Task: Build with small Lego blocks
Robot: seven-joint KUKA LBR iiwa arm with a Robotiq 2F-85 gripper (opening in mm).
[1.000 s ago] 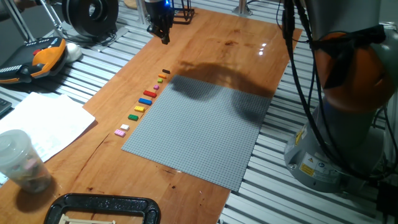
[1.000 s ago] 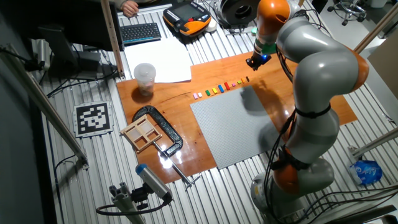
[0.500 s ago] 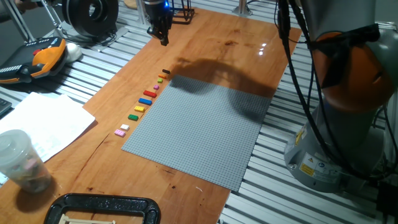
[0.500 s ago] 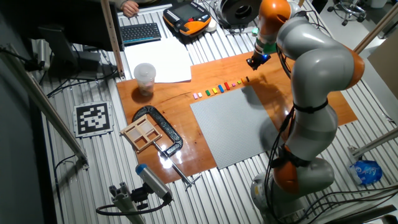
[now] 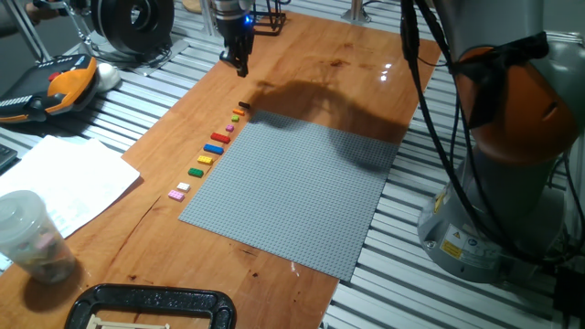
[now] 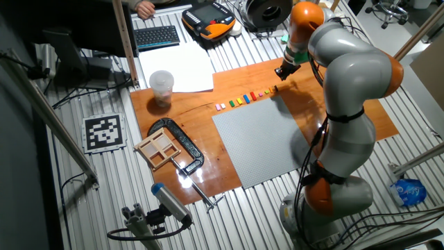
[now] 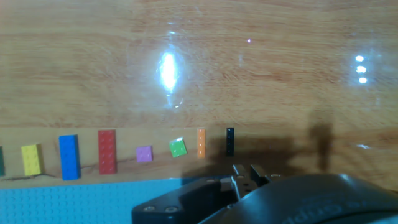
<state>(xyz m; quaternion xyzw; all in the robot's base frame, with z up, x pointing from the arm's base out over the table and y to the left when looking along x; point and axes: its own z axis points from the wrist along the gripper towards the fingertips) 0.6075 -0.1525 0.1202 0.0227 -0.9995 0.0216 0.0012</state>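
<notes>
The small Lego blocks lie in a row on the wooden table along the grey baseplate's (image 5: 292,192) left edge, from a black one (image 5: 243,105) at the far end to a pink one (image 5: 176,195) at the near end. In the hand view I see yellow (image 7: 30,159), blue (image 7: 68,157), red (image 7: 107,151), pink (image 7: 144,154), green (image 7: 178,147), orange (image 7: 201,142) and black (image 7: 230,142) blocks. My gripper (image 5: 241,67) hangs above the table just beyond the black block, with its fingers together and nothing between them. It also shows in the other fixed view (image 6: 279,73) and the hand view (image 7: 245,173).
A plastic cup (image 5: 27,233), sheets of paper (image 5: 64,178) and a black clamp (image 5: 151,306) sit at the near left. An orange pendant (image 5: 69,78) lies off the table at the left. The arm's base (image 5: 512,210) stands at the right.
The gripper has moved down and slightly nearer the black end of the block row. The blocks have not moved.
</notes>
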